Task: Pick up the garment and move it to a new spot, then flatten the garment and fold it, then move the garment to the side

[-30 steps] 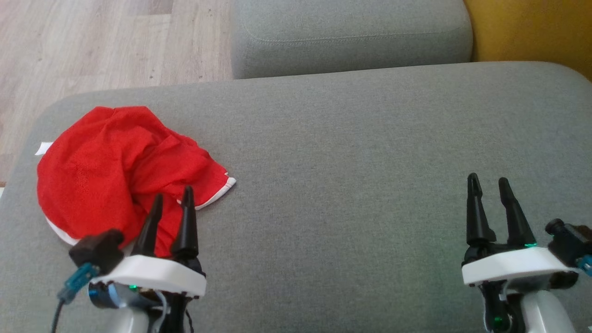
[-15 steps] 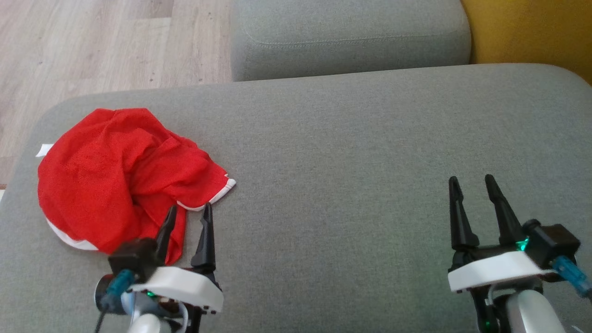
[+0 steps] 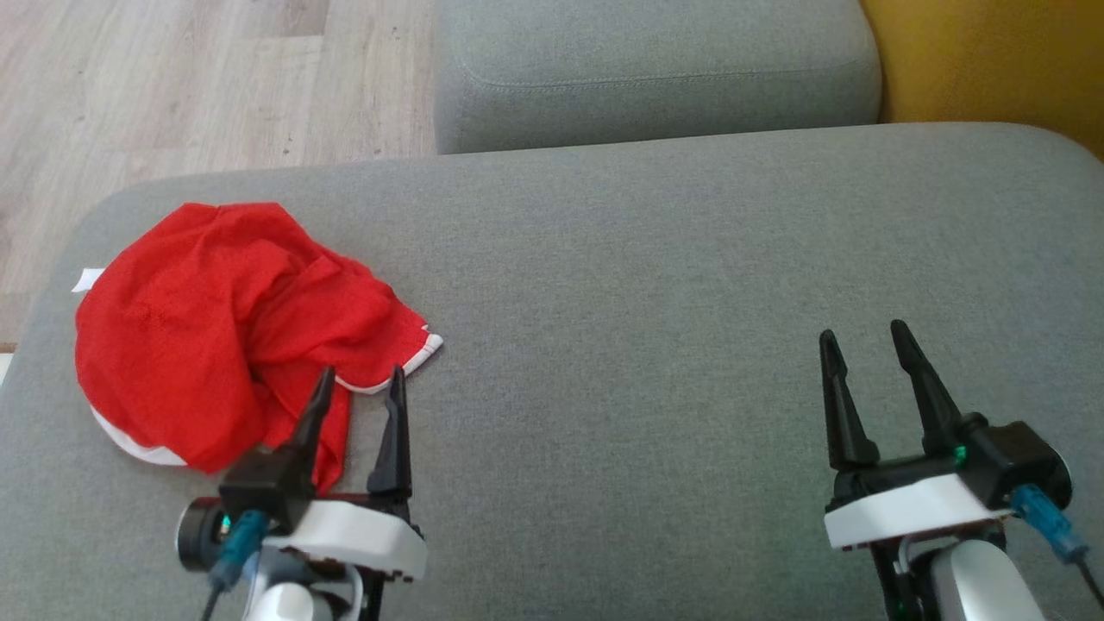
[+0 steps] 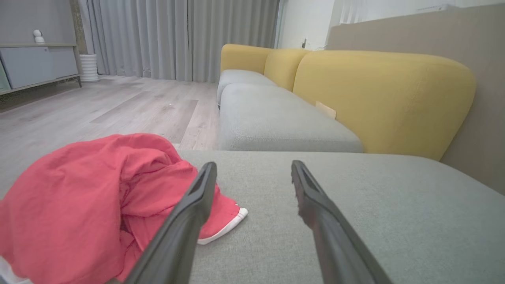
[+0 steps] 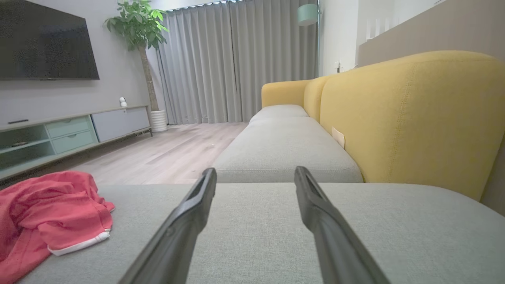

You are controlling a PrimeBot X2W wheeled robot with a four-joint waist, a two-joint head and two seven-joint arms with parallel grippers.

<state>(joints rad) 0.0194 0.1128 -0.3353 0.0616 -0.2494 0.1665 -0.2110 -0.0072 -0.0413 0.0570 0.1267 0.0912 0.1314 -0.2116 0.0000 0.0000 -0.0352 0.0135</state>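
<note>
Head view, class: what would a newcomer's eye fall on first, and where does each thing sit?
The crumpled red mesh garment with white trim lies on the left part of the grey fabric sofa cushion. The left gripper, open, points at its near edge, and the right gripper, also open, is over bare cushion far to the right. A mustard-yellow backrest shows at the upper right corner.

No readable text is showing anywhere. Pale tag on yellow sofa back and white tab on red garment are looking blank or too small.
</note>
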